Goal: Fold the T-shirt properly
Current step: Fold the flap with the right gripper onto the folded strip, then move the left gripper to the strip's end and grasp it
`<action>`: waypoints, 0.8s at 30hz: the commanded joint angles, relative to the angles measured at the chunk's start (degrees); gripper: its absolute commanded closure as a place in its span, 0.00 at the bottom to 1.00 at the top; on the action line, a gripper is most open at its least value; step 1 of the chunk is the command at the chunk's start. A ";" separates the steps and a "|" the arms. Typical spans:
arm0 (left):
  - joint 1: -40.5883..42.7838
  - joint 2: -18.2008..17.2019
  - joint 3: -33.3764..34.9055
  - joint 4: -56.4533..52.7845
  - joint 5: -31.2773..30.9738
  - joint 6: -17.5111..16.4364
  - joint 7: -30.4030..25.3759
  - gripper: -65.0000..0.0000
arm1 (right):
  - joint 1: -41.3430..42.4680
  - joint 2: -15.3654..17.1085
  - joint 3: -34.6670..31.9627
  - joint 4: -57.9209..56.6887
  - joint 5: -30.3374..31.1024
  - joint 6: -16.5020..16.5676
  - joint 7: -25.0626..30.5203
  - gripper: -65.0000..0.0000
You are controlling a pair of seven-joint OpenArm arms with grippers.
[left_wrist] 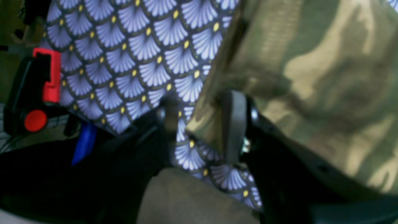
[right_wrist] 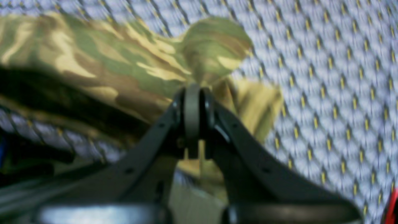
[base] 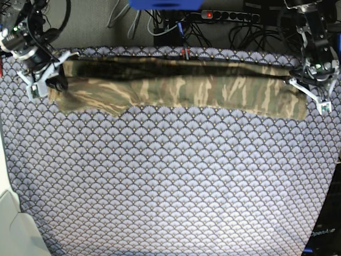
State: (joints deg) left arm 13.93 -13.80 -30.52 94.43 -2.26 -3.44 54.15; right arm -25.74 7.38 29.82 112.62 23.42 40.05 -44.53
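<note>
The camouflage T-shirt (base: 181, 88) lies pulled out into a long narrow band across the far side of the table. My right gripper (base: 45, 80) is at the band's left end in the base view. Its wrist view shows that gripper (right_wrist: 192, 90) shut on a bunched fold of the T-shirt (right_wrist: 124, 71). At the band's other end is my left gripper (base: 310, 95). In the left wrist view the gripper (left_wrist: 202, 121) stands open, and a corner of the T-shirt (left_wrist: 311, 77) lies against one finger (left_wrist: 233, 124), with tablecloth showing in the gap.
The purple scallop-patterned tablecloth (base: 170, 181) covers the whole table. A red and black clamp (left_wrist: 46, 81) sits at the table edge beside my left gripper. A power strip (base: 229, 16) and cables run behind the far edge.
</note>
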 commanded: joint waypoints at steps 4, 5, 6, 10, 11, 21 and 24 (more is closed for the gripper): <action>-0.26 -0.92 -0.20 0.73 0.28 0.15 -0.74 0.65 | -1.65 -1.97 2.31 0.83 0.80 -0.05 1.76 1.00; -0.26 -0.92 -0.20 0.73 0.28 0.15 -0.74 0.65 | -2.09 -2.59 2.66 0.74 0.80 -0.05 1.76 1.00; -0.26 -0.92 -0.20 0.73 0.28 0.15 -0.74 0.65 | -2.53 -3.20 2.66 0.66 0.80 -0.05 1.76 1.00; -0.35 -0.92 -0.20 0.73 0.28 0.15 -0.74 0.65 | -3.58 -4.78 2.31 0.66 0.71 -0.05 1.68 1.00; -0.35 -0.92 -0.20 0.73 0.28 0.15 -0.74 0.65 | -3.58 -5.13 2.31 0.66 0.71 -0.05 1.50 1.00; 0.09 -3.12 -0.20 0.73 0.20 0.15 -0.74 0.65 | -3.05 -5.22 2.57 -4.44 0.54 -0.05 1.41 1.00; 0.35 -3.30 -0.20 0.73 0.20 -0.03 -0.74 0.65 | -2.88 -4.70 2.57 -6.64 0.54 -0.05 1.50 1.00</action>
State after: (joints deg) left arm 14.41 -16.19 -30.44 94.37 -2.44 -3.49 54.17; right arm -28.45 2.09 32.03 105.08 23.40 40.05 -44.03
